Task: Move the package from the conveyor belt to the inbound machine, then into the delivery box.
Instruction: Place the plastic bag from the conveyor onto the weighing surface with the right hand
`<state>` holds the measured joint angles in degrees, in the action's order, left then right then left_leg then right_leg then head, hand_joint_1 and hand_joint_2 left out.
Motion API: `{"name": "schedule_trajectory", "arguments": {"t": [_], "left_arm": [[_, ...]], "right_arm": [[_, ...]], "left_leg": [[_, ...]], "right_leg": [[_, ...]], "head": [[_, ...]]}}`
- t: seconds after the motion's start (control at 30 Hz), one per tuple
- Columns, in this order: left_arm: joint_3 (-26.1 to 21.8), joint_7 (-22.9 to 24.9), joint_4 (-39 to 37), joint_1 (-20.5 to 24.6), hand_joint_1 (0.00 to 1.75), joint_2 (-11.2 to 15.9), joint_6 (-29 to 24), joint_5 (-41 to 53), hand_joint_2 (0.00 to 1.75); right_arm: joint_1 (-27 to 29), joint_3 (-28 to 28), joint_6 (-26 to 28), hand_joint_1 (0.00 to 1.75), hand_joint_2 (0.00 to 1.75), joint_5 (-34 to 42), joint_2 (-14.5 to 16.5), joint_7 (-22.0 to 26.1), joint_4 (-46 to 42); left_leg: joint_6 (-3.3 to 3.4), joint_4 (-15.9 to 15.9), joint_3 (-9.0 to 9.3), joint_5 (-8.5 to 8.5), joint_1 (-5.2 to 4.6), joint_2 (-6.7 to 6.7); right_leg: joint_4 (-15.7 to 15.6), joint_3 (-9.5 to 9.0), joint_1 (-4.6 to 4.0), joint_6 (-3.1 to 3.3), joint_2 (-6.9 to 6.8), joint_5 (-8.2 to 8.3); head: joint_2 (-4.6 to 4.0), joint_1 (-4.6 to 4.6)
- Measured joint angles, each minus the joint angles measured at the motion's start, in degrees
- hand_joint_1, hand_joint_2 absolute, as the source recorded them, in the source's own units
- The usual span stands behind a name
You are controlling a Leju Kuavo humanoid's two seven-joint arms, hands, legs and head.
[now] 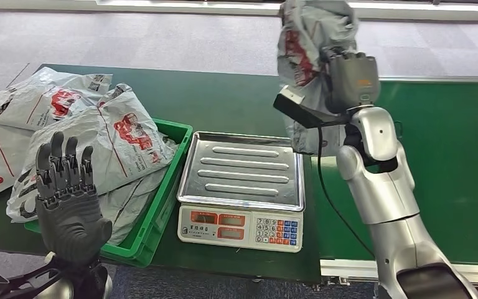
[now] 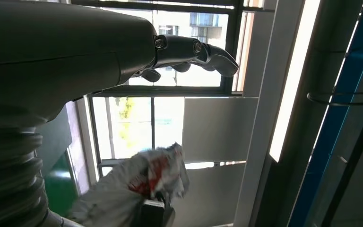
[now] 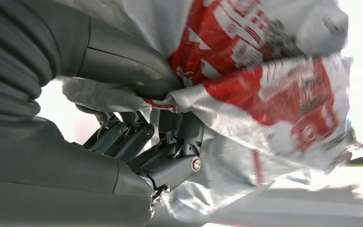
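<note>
My right hand (image 1: 348,78) grips a grey plastic package with red print (image 1: 305,43), lifted high above the green conveyor belt (image 1: 448,162), just right of and behind the scale. In the right wrist view the fingers (image 3: 170,142) and thumb clamp the crumpled package (image 3: 274,85). The inbound machine is a weighing scale with a bare steel pan (image 1: 243,171) and keypad (image 1: 277,230) at the table's right end. The green delivery box (image 1: 162,212) sits left of it with grey packages (image 1: 118,140) piled in it. My left hand (image 1: 68,193) stands upright, fingers apart, holding nothing, in front of the box. The left wrist view catches the fingers (image 2: 194,52) and the raised package (image 2: 142,184).
More grey packages (image 1: 18,112) lie on the green table left of the box. A black cable (image 1: 330,199) runs along my right arm beside the scale. Grey carpet floor (image 1: 162,37) lies beyond the table.
</note>
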<state>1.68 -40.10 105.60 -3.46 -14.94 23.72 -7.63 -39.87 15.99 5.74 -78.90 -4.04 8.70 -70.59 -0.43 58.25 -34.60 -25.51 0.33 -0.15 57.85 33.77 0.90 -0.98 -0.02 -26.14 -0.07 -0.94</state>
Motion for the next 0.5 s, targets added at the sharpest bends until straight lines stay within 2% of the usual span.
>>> {"name": "schedule_trajectory", "arguments": {"t": [0.07, 0.13, 0.27, 0.4, 0.5], "left_arm": [[0.13, 0.02, -1.46, 1.24, 0.00, 0.03, 1.03, 0.03, 1.75], [0.35, 0.03, -2.78, 1.91, 0.00, 0.04, 1.43, 0.14, 1.75], [0.72, 0.02, -4.22, 2.18, 0.00, 0.10, 1.62, 0.27, 1.75], [0.77, 0.01, -4.61, 2.18, 0.00, 0.10, 2.28, 0.34, 1.75], [0.77, -0.01, -4.64, 2.17, 0.00, 0.10, 2.38, 0.44, 1.75]], "right_arm": [[-0.18, 3.76, -1.97, 1.75, 1.75, 4.73, 2.96, 6.61, 3.10], [-0.17, 7.90, -2.30, 1.75, 1.75, 7.65, 6.04, 10.21, 6.99], [-0.11, 14.06, -1.48, 1.75, 1.75, 9.70, 10.23, 12.11, 13.54], [-0.11, 17.64, -0.83, 1.75, 1.75, 10.40, 11.55, 12.35, 17.36], [-0.12, 19.01, -0.70, 0.46, 1.75, 10.65, 11.92, 12.37, 18.88]], "left_leg": [[-0.04, -0.01, 0.06, 0.02, 0.05, 0.09], [-0.09, -0.02, 0.04, 0.05, 0.12, 0.07], [-0.13, -0.04, -0.01, 0.06, 0.17, 0.02], [-0.13, -0.03, -0.07, 0.05, 0.15, 0.00], [-0.13, -0.02, -0.08, 0.05, 0.13, -0.01]], "right_leg": [[0.00, 0.02, -0.06, 0.04, 0.09, 0.01], [0.00, 0.04, -0.12, 0.08, 0.05, 0.01], [0.00, 0.06, -0.15, 0.12, 0.00, -0.03], [0.00, 0.08, -0.12, 0.12, 0.00, -0.03], [0.00, 0.08, -0.10, 0.11, -0.01, -0.02]], "head": [[0.00, 0.00], [0.00, 0.00], [0.00, 0.00], [0.00, 0.00], [0.00, 0.00]]}}
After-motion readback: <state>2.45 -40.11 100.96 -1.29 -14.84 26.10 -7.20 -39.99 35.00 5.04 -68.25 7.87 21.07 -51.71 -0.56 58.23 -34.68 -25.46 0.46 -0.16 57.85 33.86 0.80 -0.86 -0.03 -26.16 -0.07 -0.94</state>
